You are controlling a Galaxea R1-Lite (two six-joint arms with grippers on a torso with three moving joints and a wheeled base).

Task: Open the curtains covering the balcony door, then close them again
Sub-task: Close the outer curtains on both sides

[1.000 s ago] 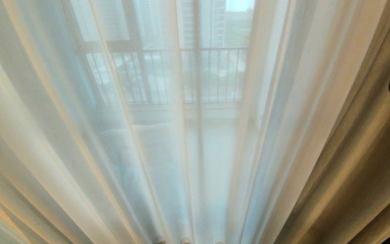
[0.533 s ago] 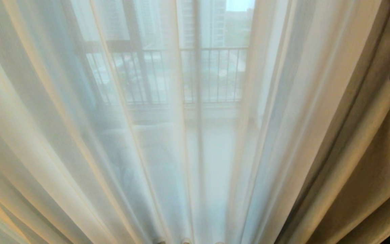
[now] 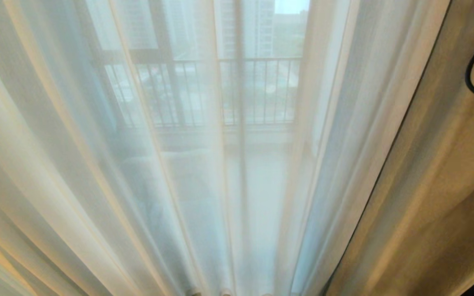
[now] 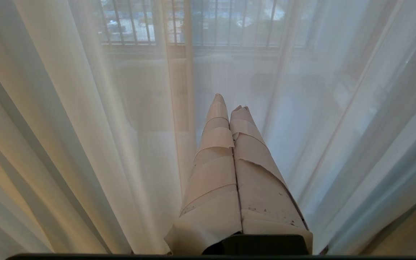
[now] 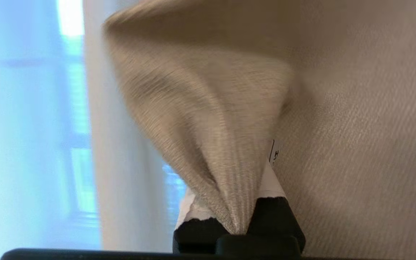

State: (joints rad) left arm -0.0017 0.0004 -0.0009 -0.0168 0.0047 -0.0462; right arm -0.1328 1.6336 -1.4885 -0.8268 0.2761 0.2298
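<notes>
Two layers of floor-length pleated curtains fill the head view: thin white sheers (image 3: 159, 164) across the middle and a heavy cream-beige woven drape (image 3: 434, 197) at three o'clock. The right gripper (image 5: 237, 216) is clamped on a fold of that drape. The tape-wrapped left gripper (image 4: 229, 108), fingers pressed together, points at the sheers.

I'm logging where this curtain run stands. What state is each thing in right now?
Sheer curtain: drawn across the glass, hanging in folds.
Beige curtain: a fold is bunched and pinched; in the head view it hangs at the right edge.
Right gripper: shut on the beige curtain.
Left gripper: shut, empty, pointing at the sheer curtain.
Balcony door: covered by the sheer curtain, its frame showing through.
</notes>
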